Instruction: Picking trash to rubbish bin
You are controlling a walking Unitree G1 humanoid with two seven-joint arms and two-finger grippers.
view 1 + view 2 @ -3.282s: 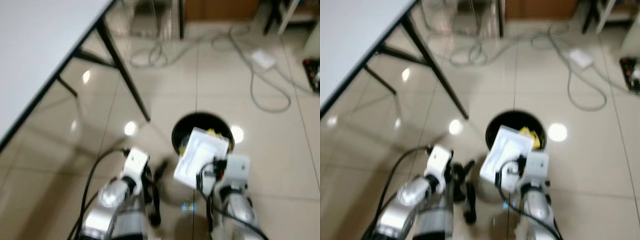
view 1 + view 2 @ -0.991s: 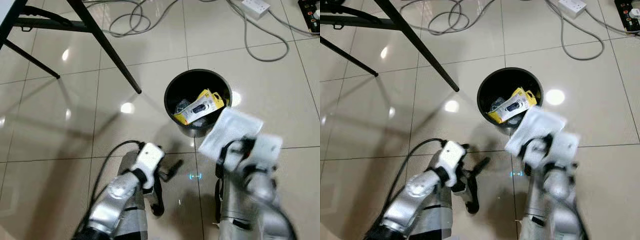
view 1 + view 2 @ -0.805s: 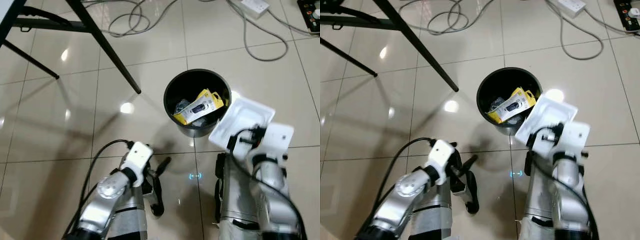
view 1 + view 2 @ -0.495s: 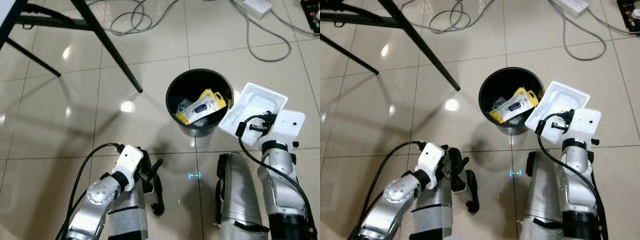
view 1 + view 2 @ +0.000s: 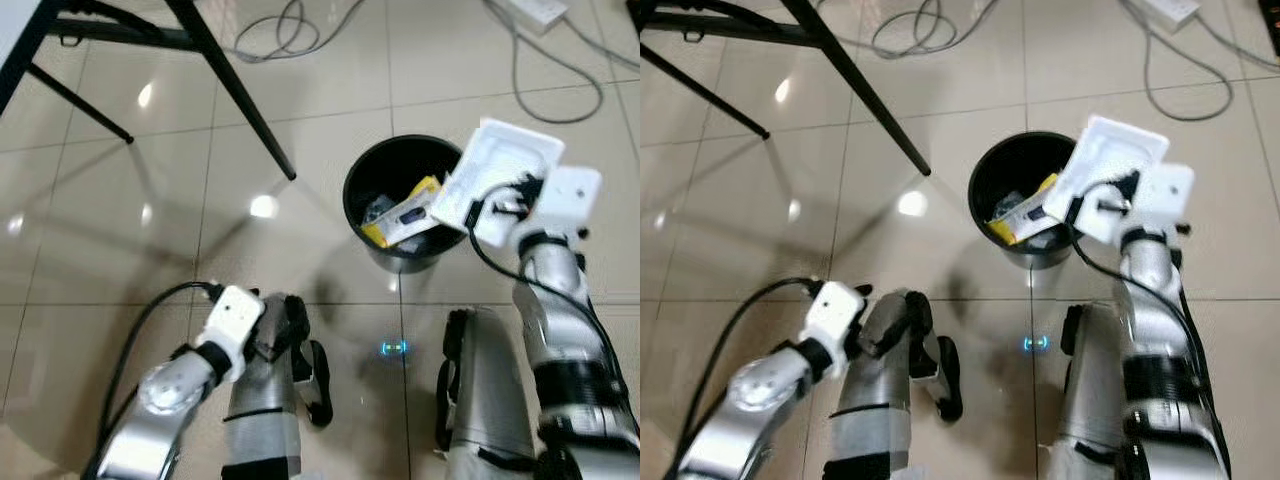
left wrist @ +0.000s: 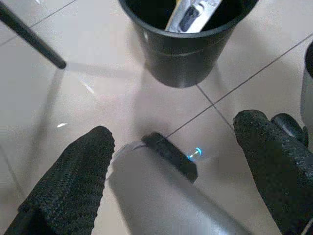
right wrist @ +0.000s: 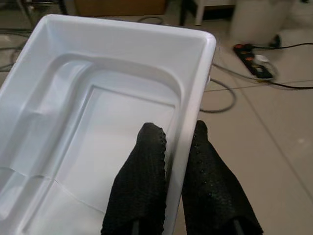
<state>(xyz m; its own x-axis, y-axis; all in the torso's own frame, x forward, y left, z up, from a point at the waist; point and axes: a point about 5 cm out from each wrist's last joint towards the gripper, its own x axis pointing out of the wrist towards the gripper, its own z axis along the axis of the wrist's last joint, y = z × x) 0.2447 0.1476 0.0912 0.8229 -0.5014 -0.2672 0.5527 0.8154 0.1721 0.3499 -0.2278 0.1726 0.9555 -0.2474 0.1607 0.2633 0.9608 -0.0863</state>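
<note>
no readable text or labels.

Office or lab; tiled floor (image 5: 300, 90), loose cables (image 5: 290, 25), black table legs (image 5: 235, 90)

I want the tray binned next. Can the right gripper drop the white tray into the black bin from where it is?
Not yet: the right gripper pinches the white tray by its rim, but it is mostly to the right of the open black bin and must move left first.

A smooth, glossy white plastic tray (image 7: 98, 112) is seen, thin-walled and moulded. The fingers (image 7: 146, 186) pinching its rim are covered in a rough, matt black pebbled coating. The rubbish bin (image 5: 410, 255) is of smooth black plastic with a dull sheen. The floor (image 5: 150, 240) is laid with polished beige tiles that mirror the lights. The arms (image 5: 560, 330) are finished in brushed silver metal.
</note>
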